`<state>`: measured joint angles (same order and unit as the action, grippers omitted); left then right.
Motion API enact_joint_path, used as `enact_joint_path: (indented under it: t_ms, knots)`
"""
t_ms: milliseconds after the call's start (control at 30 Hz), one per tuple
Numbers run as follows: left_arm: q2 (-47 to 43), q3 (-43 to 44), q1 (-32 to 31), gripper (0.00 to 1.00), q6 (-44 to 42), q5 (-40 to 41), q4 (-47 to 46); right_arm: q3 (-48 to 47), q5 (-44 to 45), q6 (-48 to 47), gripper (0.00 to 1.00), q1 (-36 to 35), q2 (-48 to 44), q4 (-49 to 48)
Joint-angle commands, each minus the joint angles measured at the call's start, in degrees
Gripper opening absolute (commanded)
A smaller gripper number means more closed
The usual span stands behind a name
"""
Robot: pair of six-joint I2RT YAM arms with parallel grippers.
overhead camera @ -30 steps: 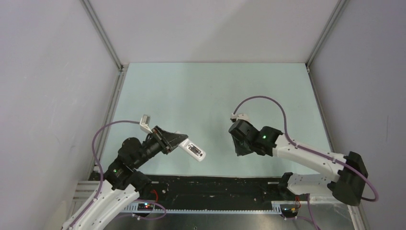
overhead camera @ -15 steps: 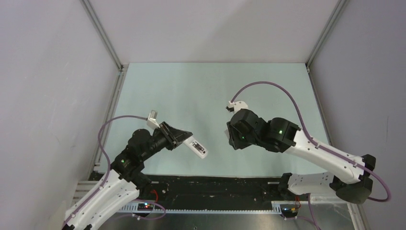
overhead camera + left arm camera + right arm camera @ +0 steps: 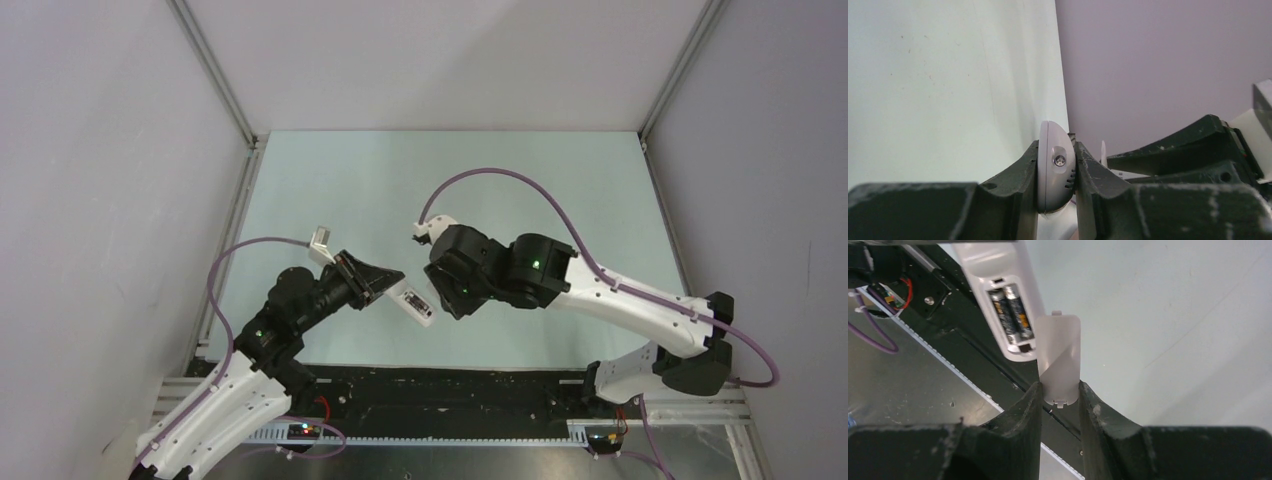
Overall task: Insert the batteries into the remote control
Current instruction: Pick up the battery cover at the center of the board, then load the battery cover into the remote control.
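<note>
White battery cover (image 3: 1060, 357), pinched in the right tool (image 3: 1059, 388), hangs just beside the remote control (image 3: 1003, 280), which the left tool (image 3: 1056, 151) clamps above the pale green tabletop (image 3: 400, 190). Both batteries (image 3: 1011, 312) lie side by side in its open bay.

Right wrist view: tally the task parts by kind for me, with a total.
Dark cylindrical batteries: 2
White oblong plastic remote control: 1
Flat white plastic battery cover: 1
Total: 4
</note>
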<state>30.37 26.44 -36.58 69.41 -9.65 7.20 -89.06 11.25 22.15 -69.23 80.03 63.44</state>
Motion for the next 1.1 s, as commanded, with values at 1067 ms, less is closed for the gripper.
enact_joint_path:
  t_ms: [1067]
  knots:
    - [-2.5, -0.5, 0.0, 0.02, 4.2, -2.5, -5.5, -13.0, 1.7, -8.3, 0.34, -5.3, 9.9, 4.4]
